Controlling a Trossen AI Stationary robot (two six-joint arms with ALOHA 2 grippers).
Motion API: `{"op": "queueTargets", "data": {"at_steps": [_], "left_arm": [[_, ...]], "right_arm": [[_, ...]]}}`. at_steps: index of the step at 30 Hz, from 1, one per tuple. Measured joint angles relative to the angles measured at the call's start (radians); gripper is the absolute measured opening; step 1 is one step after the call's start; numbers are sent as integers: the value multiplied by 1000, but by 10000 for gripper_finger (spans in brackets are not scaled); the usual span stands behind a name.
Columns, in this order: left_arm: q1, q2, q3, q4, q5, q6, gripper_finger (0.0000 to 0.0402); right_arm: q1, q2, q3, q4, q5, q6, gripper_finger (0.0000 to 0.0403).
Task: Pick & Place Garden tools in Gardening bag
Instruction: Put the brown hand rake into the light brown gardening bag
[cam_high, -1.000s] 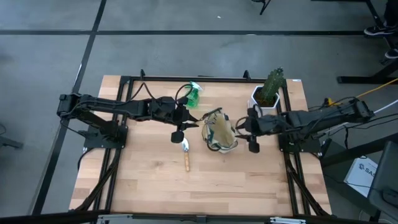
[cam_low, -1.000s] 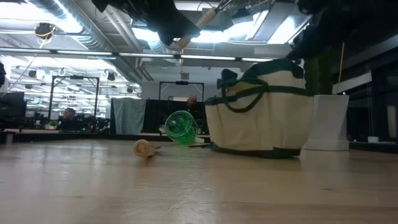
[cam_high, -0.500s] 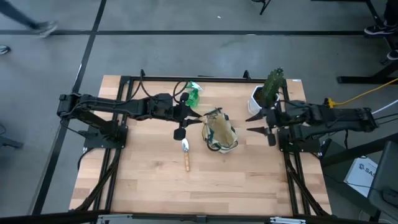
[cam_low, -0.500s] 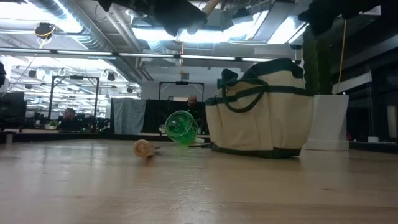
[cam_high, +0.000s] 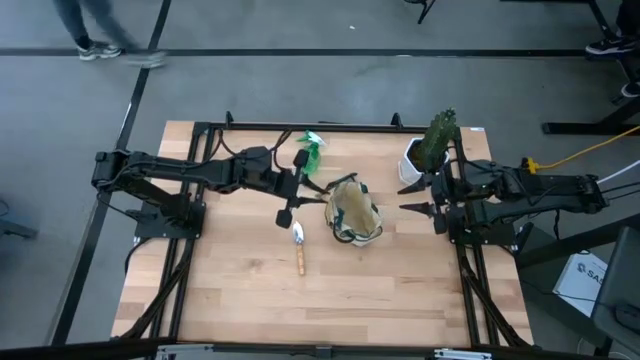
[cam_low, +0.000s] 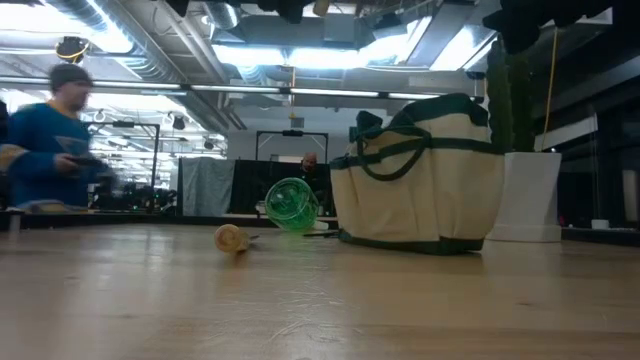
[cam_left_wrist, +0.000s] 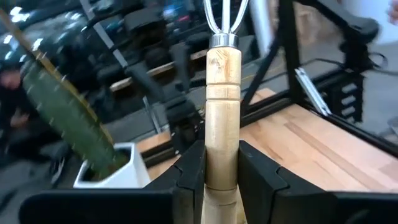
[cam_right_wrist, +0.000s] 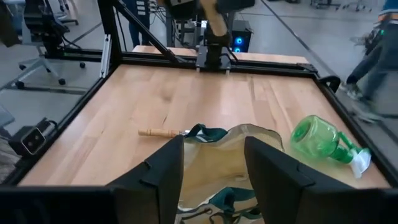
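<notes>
My left gripper (cam_high: 300, 187) is above the table, left of the gardening bag, shut on the thin hand fork (cam_left_wrist: 222, 74). The fork's metal tines (cam_high: 318, 188) point up. The beige bag with green trim (cam_high: 352, 212) stands open at the table's middle. My right gripper (cam_high: 405, 197) is open and empty, right of the bag. The trowel (cam_high: 298, 247) lies flat on the table, near of my left gripper. The green spray bottle (cam_high: 311, 150) lies on its side, far of the bag. The pruning shears are out of view. My left gripper pinches the fork's wooden handle (cam_left_wrist: 222, 158) between its two fingers. The handle stands across the fingers, and the metal collar and tines (cam_left_wrist: 222, 18) stick up above them. The fork is lifted clear of the table and roughly upright.
A white pot with a green plant (cam_high: 428, 150) stands at the far right, close to my right arm. In the low view the bag (cam_low: 420, 180) hides part of the pot (cam_low: 530, 195). A person (cam_low: 55, 140) passes behind the table. Bare wood lies along the near edge.
My right gripper has drawn back from the bag toward the table's right edge. My left gripper has risen with the fork, out of the top of the low view. The bag, trowel and bottle have kept still.
</notes>
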Motion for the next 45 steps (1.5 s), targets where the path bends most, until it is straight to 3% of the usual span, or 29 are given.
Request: {"op": "queueTargets", "data": {"at_steps": [14,21,28,38,45], "left_arm": [[22,140,0,166,84,152,67],[52,197,0,283,230,118,67],[59,327,0,437,256,147,67],[108,369,0,450,211,150,67],[143,369,1,411,-11,342,67]], "right_arm": [[0,1,0,-5,1,22,172],[0,1,0,-5,1,22,172],[0,1,0,-5,1,22,172],[0,1,0,-5,3,22,172],[0,1,0,-5,3,22,172]]}}
